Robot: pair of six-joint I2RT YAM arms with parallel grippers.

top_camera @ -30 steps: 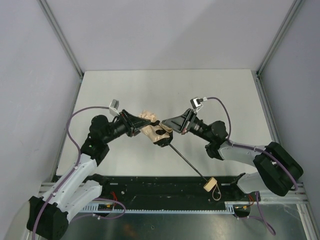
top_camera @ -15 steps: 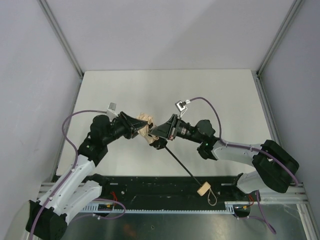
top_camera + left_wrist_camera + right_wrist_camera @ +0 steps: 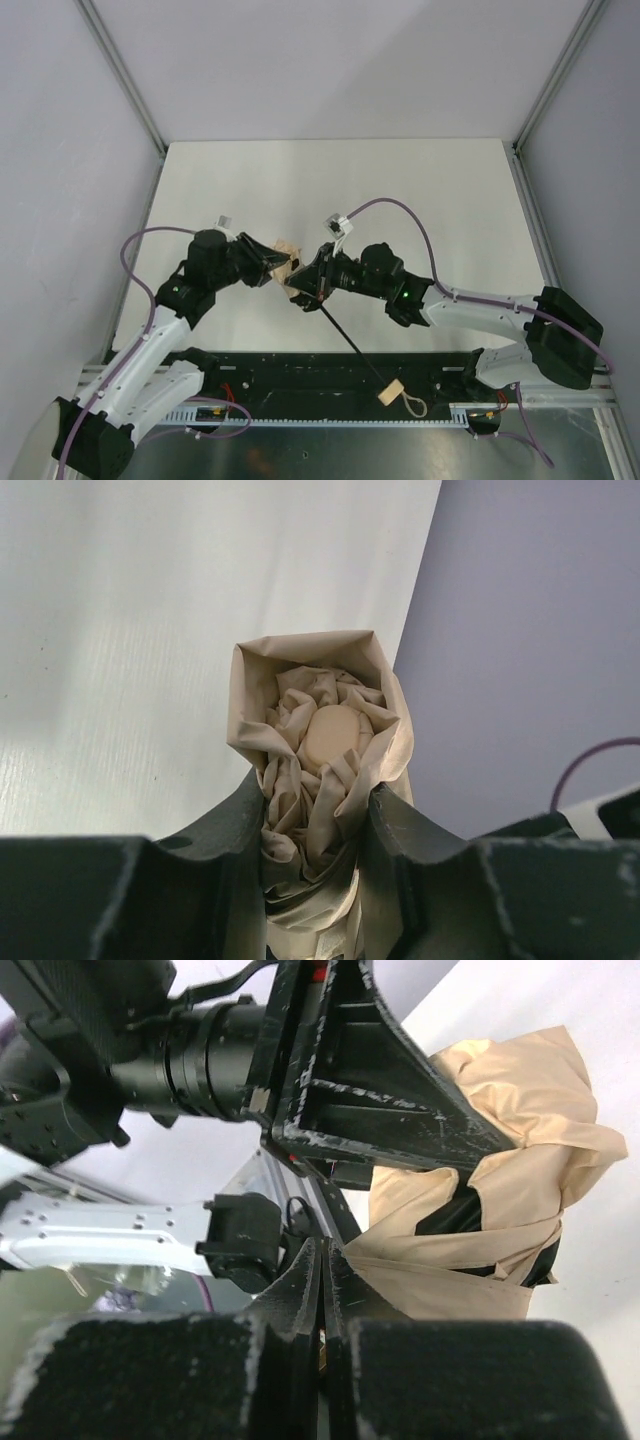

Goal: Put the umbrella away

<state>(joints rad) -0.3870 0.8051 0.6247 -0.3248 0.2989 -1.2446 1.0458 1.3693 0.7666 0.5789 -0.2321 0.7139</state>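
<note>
The umbrella's beige canopy is bunched up at the table's middle left. Its thin black shaft runs toward the near edge and ends in the tan handle with a wrist loop. My left gripper is shut on the canopy's top end; the crumpled fabric and round tan cap show between its jaws. My right gripper sits at the canopy's lower end, where the shaft comes out. Its jaws are pressed together on a thin sliver, with the canopy just beside them.
The white table is bounded by grey walls and aluminium posts. A black rail with cabling runs along the near edge, under the handle. The left gripper's body stands close in front of the right wrist camera.
My right gripper has moved left and nearer, down to the canopy's lower end. The canopy has moved a little left and nearer, and the shaft and handle have slid left toward the near edge.
</note>
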